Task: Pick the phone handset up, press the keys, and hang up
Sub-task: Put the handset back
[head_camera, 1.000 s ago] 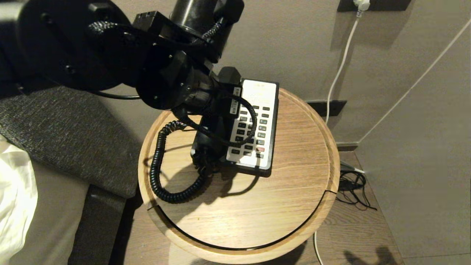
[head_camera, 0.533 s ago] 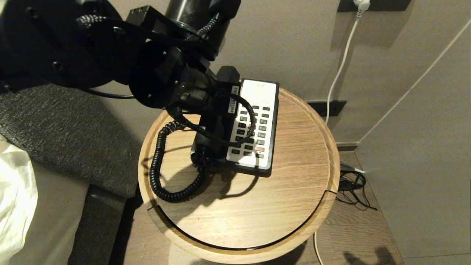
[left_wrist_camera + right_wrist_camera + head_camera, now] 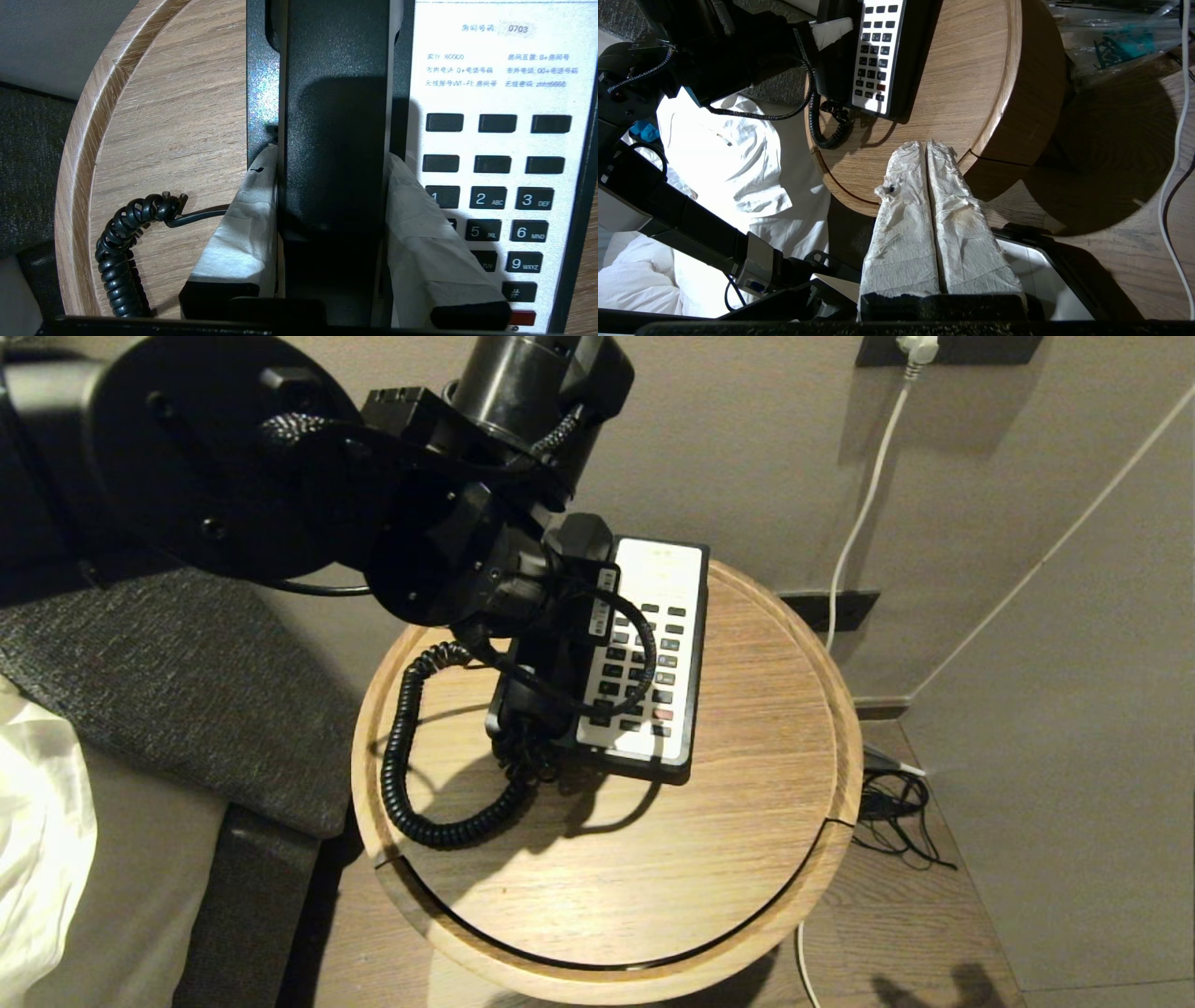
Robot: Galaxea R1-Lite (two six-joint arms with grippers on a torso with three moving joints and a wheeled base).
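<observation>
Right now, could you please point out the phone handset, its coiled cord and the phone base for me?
phone handset [image 3: 334, 140], left wrist view, middle of its black grip.
coiled cord [image 3: 400, 747], head view, left run of the loop.
phone base [image 3: 653, 588], head view, white faceplate above the keys.

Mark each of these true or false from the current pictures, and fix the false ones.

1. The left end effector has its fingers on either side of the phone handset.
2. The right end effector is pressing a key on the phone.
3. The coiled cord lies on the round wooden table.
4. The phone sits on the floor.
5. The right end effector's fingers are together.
1. True: the left end effector grips the phone handset, one finger on each side.
2. False: the right end effector hangs near the round wooden table's edge, away from the phone base.
3. True: the coiled cord rests on the tabletop.
4. False: it sits on the table.
5. True.
</observation>
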